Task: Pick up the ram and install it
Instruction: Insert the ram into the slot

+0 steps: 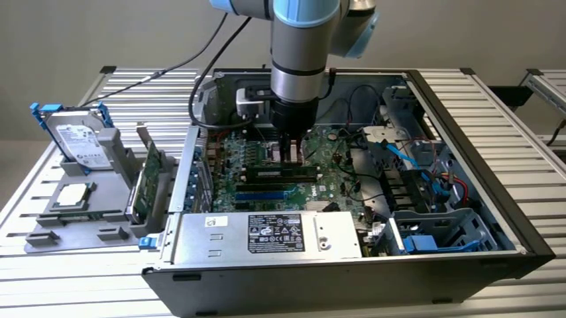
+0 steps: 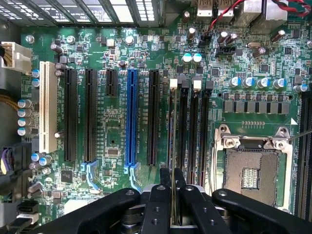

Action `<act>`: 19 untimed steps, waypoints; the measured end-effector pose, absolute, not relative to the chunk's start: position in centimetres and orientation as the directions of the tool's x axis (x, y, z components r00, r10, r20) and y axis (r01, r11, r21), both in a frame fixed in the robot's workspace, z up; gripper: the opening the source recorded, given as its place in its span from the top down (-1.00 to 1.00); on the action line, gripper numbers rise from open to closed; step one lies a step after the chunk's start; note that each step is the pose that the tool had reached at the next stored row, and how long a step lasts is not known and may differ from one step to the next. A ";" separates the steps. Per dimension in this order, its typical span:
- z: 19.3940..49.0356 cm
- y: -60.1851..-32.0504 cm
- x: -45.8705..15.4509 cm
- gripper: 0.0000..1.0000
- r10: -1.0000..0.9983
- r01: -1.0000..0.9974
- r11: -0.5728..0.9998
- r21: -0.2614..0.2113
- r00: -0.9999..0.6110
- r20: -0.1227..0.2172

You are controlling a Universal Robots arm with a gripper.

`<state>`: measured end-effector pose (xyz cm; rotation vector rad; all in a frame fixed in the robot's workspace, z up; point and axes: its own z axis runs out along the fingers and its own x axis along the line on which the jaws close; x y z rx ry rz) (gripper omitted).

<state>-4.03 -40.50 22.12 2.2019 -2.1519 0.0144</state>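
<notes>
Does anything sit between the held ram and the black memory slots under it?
Nothing visible does. The gripper is shut on the ram, seen edge-on in the wrist view, lined up over the black memory slots, which look empty; no cable crosses them.

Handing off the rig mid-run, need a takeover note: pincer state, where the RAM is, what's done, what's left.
Pincer: shut on the long thin green RAM stick, seen edge-on between its fingers.
Where: inside the open dark-grey computer case, stick held upright over the black memory slots with white latches, beside the bare silver processor socket.
Done: RAM picked up and lined up with the slots.
Left: seating not confirmed, cannot tell if it is in a slot; pincer not yet released.
</notes>
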 end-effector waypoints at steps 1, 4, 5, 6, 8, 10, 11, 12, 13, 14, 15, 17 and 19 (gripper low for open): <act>22.1 -40.5 -4.0 0.72 -0.998 -0.999 -0.022 0.038 0.024 0.051; 22.0 -40.5 -4.0 0.72 -0.998 -0.999 -0.022 0.039 0.024 0.051; 22.0 -40.5 -4.0 0.72 -0.998 -0.999 -0.022 0.039 0.024 0.050; 22.0 -40.5 -4.0 0.72 -0.998 -0.999 -0.022 0.039 0.024 0.050; 21.9 -40.5 -4.0 0.72 -0.998 -0.999 -0.022 0.039 0.023 0.051; 21.9 -40.5 -4.0 0.72 -0.998 -0.999 -0.021 0.039 0.023 0.051; 21.9 -40.5 -4.0 0.72 -0.998 -0.999 -0.021 0.039 0.023 0.051; 21.8 -40.5 -4.0 0.72 -0.998 -0.999 -0.021 0.039 0.023 0.051; 21.8 -40.5 -4.0 0.72 -0.998 -0.999 -0.021 0.039 0.023 0.051; 21.8 -40.5 -4.0 0.69 -0.998 -0.999 -0.021 0.039 0.023 0.051; 21.8 -40.5 -4.0 0.57 -0.998 -0.999 -0.021 0.039 0.023 0.051; 21.8 -40.5 -4.0 0.44 -0.998 -0.999 -0.021 0.039 0.023 0.051; 21.8 -40.5 -4.0 0.33 -0.998 -0.999 -0.021 0.039 0.023 0.051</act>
